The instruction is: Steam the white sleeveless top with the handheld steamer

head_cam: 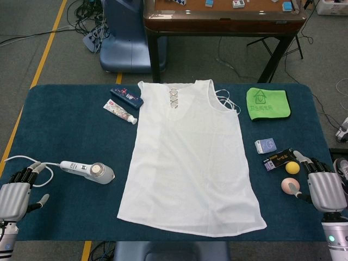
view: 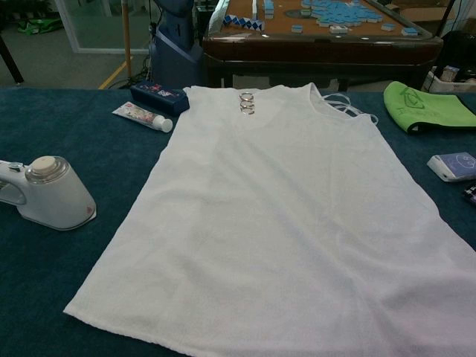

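The white sleeveless top point(head_cam: 187, 155) lies flat in the middle of the blue table, neckline toward the far edge; it fills most of the chest view point(view: 282, 208). The white handheld steamer point(head_cam: 87, 171) lies on its side left of the top, its cord trailing left; the chest view shows the steamer point(view: 48, 192) at the left edge. My left hand point(head_cam: 15, 194) hovers at the near left corner, fingers apart, a short way left of the steamer's handle. Holding nothing, my right hand point(head_cam: 323, 187) hovers open at the near right corner. Neither hand shows in the chest view.
A toothpaste tube point(head_cam: 120, 112) and dark blue box point(head_cam: 126, 98) lie far left of the top. A green cloth point(head_cam: 267, 103), small blue pack point(head_cam: 266, 145), dark box point(head_cam: 277, 160), yellow ball point(head_cam: 292, 167) and pink ball point(head_cam: 289, 186) sit to the right. A wooden table point(head_cam: 223, 19) stands beyond.
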`<act>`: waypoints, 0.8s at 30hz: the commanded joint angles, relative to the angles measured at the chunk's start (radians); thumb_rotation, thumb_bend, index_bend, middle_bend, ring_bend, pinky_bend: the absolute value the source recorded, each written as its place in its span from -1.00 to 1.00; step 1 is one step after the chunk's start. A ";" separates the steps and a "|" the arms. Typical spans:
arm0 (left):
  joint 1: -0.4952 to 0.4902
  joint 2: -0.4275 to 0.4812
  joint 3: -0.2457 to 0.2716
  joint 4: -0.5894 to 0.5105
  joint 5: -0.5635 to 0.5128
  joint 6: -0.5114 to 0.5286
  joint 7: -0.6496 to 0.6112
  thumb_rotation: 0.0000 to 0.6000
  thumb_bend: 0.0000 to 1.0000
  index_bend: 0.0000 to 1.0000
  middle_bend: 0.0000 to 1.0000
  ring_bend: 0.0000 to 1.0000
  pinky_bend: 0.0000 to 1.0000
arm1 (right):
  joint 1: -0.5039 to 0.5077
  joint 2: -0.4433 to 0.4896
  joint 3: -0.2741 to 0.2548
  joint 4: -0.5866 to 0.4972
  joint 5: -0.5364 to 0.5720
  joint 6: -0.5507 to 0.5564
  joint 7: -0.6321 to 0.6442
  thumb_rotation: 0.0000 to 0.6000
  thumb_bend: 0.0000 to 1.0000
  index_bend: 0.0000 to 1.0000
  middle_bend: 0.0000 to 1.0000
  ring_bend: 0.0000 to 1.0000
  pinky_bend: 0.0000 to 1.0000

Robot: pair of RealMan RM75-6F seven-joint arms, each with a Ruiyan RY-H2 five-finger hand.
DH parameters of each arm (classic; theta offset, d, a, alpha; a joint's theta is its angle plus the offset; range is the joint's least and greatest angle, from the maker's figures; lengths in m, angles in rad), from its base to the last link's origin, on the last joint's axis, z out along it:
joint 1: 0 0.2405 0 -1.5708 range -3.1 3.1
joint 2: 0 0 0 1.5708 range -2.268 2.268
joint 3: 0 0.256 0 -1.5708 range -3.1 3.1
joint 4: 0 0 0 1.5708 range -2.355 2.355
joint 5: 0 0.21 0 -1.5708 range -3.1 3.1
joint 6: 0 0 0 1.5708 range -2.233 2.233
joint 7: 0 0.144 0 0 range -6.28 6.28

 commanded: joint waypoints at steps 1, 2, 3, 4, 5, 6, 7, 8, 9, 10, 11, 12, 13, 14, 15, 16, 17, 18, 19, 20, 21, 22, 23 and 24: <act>0.000 -0.002 0.001 0.002 0.001 0.000 0.001 1.00 -0.63 -0.69 -0.69 -0.69 -0.60 | 0.000 -0.003 -0.001 0.002 0.000 -0.001 0.006 1.00 -0.50 -0.72 -0.43 -0.54 -0.40; 0.000 -0.002 0.000 0.002 0.000 -0.001 0.001 1.00 -0.63 -0.69 -0.69 -0.69 -0.60 | 0.001 -0.004 -0.001 0.004 -0.002 -0.001 0.009 1.00 -0.50 -0.72 -0.42 -0.54 -0.40; -0.001 -0.003 0.000 0.003 -0.001 -0.002 0.002 1.00 -0.63 -0.69 -0.69 -0.69 -0.60 | 0.001 -0.005 -0.002 0.006 -0.004 -0.001 0.011 1.00 -0.50 -0.72 -0.42 -0.54 -0.40; -0.002 -0.003 0.000 0.003 -0.001 -0.004 0.004 1.00 -0.63 -0.69 -0.69 -0.69 -0.60 | 0.002 -0.005 -0.002 0.007 -0.009 0.000 0.017 1.00 -0.50 -0.72 -0.42 -0.54 -0.40; -0.004 -0.002 -0.001 0.003 -0.001 -0.005 0.005 1.00 -0.63 -0.69 -0.69 -0.69 -0.60 | 0.004 -0.003 0.000 0.007 -0.012 0.002 0.021 1.00 -0.50 -0.72 -0.42 -0.54 -0.40; -0.006 -0.002 -0.002 0.003 0.000 -0.007 0.006 1.00 -0.63 -0.69 -0.69 -0.69 -0.60 | 0.005 0.000 0.002 0.006 -0.015 0.004 0.023 1.00 -0.50 -0.72 -0.42 -0.54 -0.40; -0.011 0.000 -0.004 0.003 0.002 -0.010 0.008 1.00 -0.63 -0.69 -0.69 -0.69 -0.60 | 0.008 0.007 0.008 0.002 -0.019 0.010 0.024 1.00 -0.50 -0.72 -0.42 -0.54 -0.40; -0.015 0.001 -0.006 0.002 0.003 -0.014 0.009 1.00 -0.63 -0.68 -0.69 -0.69 -0.60 | 0.010 0.013 0.015 -0.003 -0.021 0.017 0.021 1.00 -0.50 -0.72 -0.42 -0.54 -0.40; -0.020 0.002 -0.008 0.002 0.004 -0.019 0.011 1.00 -0.63 -0.68 -0.69 -0.69 -0.60 | 0.013 0.018 0.023 -0.009 -0.024 0.026 0.015 1.00 -0.50 -0.72 -0.42 -0.54 -0.40; -0.030 0.001 -0.013 0.003 0.005 -0.029 0.011 1.00 -0.63 -0.68 -0.69 -0.68 -0.60 | 0.017 0.026 0.036 -0.017 -0.028 0.038 0.005 1.00 -0.50 -0.72 -0.42 -0.54 -0.40; -0.039 0.000 -0.016 0.005 0.004 -0.040 0.007 1.00 -0.63 -0.67 -0.69 -0.68 -0.60 | 0.020 0.032 0.046 -0.025 -0.029 0.047 -0.006 1.00 -0.50 -0.72 -0.42 -0.54 -0.40; -0.048 -0.001 -0.019 0.008 0.002 -0.053 -0.001 1.00 -0.63 -0.67 -0.69 -0.68 -0.60 | 0.023 0.038 0.055 -0.033 -0.029 0.053 -0.017 1.00 -0.50 -0.72 -0.42 -0.54 -0.40; -0.061 -0.002 -0.023 0.012 -0.002 -0.074 -0.006 1.00 -0.63 -0.67 -0.69 -0.68 -0.60 | 0.029 0.048 0.067 -0.046 -0.027 0.058 -0.033 1.00 -0.50 -0.72 -0.42 -0.54 -0.40; -0.072 -0.004 -0.026 0.018 -0.003 -0.088 -0.008 1.00 -0.63 -0.67 -0.69 -0.68 -0.60 | 0.033 0.056 0.075 -0.056 -0.024 0.060 -0.046 1.00 -0.50 -0.72 -0.42 -0.54 -0.40; -0.080 -0.006 -0.028 0.023 -0.002 -0.098 -0.011 1.00 -0.63 -0.67 -0.69 -0.68 -0.60 | 0.036 0.065 0.083 -0.066 -0.020 0.061 -0.058 1.00 -0.50 -0.72 -0.42 -0.54 -0.40; -0.093 -0.010 -0.031 0.031 -0.002 -0.114 -0.011 1.00 -0.63 -0.67 -0.69 -0.68 -0.60 | 0.041 0.076 0.092 -0.080 -0.016 0.061 -0.073 1.00 -0.50 -0.72 -0.42 -0.54 -0.40; -0.104 -0.014 -0.032 0.037 -0.003 -0.129 -0.009 1.00 -0.63 -0.68 -0.69 -0.68 -0.60 | 0.044 0.083 0.098 -0.090 -0.012 0.060 -0.084 1.00 -0.50 -0.72 -0.42 -0.54 -0.40; -0.115 -0.018 -0.034 0.042 -0.004 -0.143 -0.009 1.00 -0.63 -0.68 -0.69 -0.68 -0.60 | 0.047 0.090 0.103 -0.099 -0.008 0.060 -0.092 1.00 -0.50 -0.72 -0.42 -0.54 -0.40; -0.129 -0.024 -0.037 0.050 -0.010 -0.165 -0.009 1.00 -0.63 -0.69 -0.69 -0.68 -0.60 | 0.050 0.097 0.107 -0.110 -0.004 0.059 -0.101 1.00 -0.50 -0.72 -0.42 -0.54 -0.40; -0.140 -0.027 -0.039 0.055 -0.017 -0.185 -0.006 1.00 -0.63 -0.70 -0.69 -0.68 -0.60 | 0.051 0.102 0.110 -0.117 -0.001 0.057 -0.105 1.00 -0.50 -0.72 -0.42 -0.54 -0.40; -0.157 -0.035 -0.042 0.066 -0.021 -0.209 -0.005 1.00 -0.63 -0.72 -0.69 -0.68 -0.60 | 0.053 0.108 0.111 -0.124 0.002 0.055 -0.108 1.00 -0.50 -0.72 -0.42 -0.54 -0.40; -0.169 -0.042 -0.045 0.076 -0.023 -0.222 -0.007 1.00 -0.63 -0.74 -0.69 -0.68 -0.60 | 0.054 0.111 0.112 -0.128 0.004 0.053 -0.109 1.00 -0.50 -0.72 -0.42 -0.54 -0.40; -0.178 -0.049 -0.047 0.086 -0.024 -0.233 -0.008 1.00 -0.63 -0.75 -0.69 -0.68 -0.60 | 0.055 0.113 0.111 -0.132 0.005 0.051 -0.110 1.00 -0.50 -0.72 -0.42 -0.54 -0.40; -0.189 -0.056 -0.048 0.097 -0.024 -0.245 -0.008 1.00 -0.63 -0.77 -0.69 -0.68 -0.60 | 0.054 0.115 0.110 -0.135 0.006 0.050 -0.109 1.00 -0.50 -0.72 -0.42 -0.54 -0.40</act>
